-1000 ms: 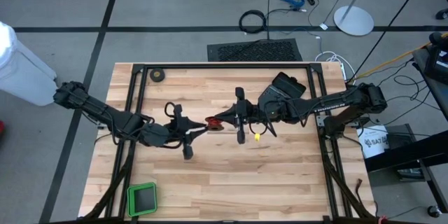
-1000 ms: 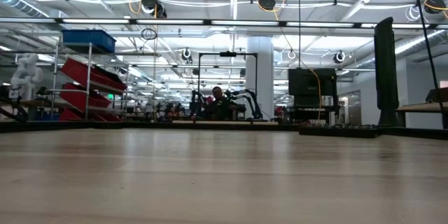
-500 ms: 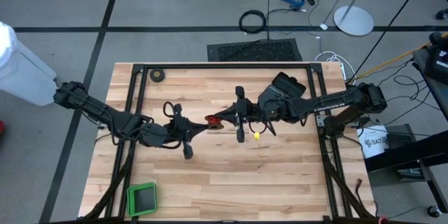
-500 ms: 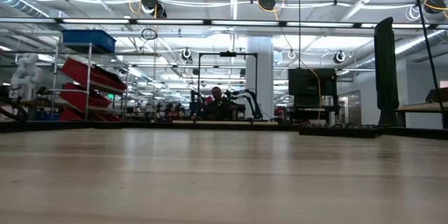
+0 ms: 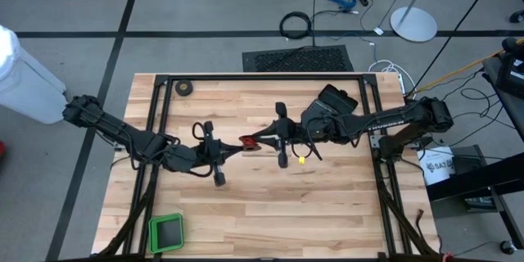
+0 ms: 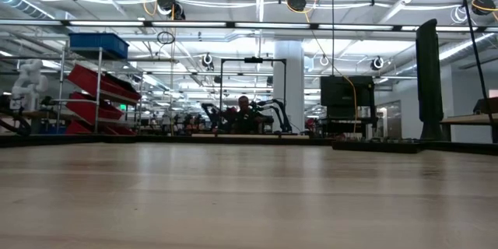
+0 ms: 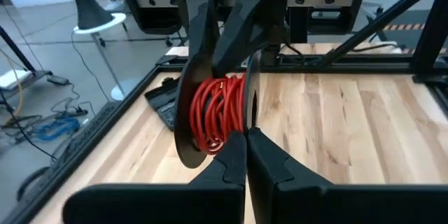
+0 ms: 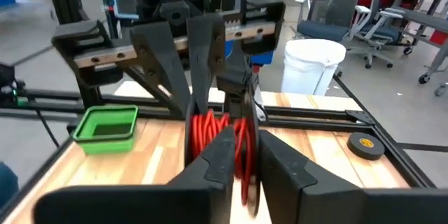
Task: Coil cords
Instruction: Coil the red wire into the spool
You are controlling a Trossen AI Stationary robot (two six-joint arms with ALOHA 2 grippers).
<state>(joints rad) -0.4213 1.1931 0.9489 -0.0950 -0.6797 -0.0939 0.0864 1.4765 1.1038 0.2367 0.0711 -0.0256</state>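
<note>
High view shows both arms meeting over the middle of the worktop (image 5: 246, 213), with the reel (image 5: 248, 142) of red wire (image 7: 215, 112) held up between them, off the wood.

Starting from the left: the left claw (image 5: 232, 149) reaches in from the left side, and in its wrist view its fingers (image 7: 227, 164) are pressed together just under the wound wire, at the lower edge of the reel. Whether they pinch a strand of wire or only touch the flange I cannot tell.

The reel lies straight ahead of that claw, touching its tips. Its axle runs across the line between the two arms, so both wrist cameras see it edge-on.

On the far side, the right claw (image 5: 264, 139) comes in from the right. Its fingers (image 8: 217, 157) stand a little apart, straddling the reel's edge; a firm clamp is not evident.

Both claws are equally near the reel, which I judge makes this a hand-over or a winding turn.
</note>
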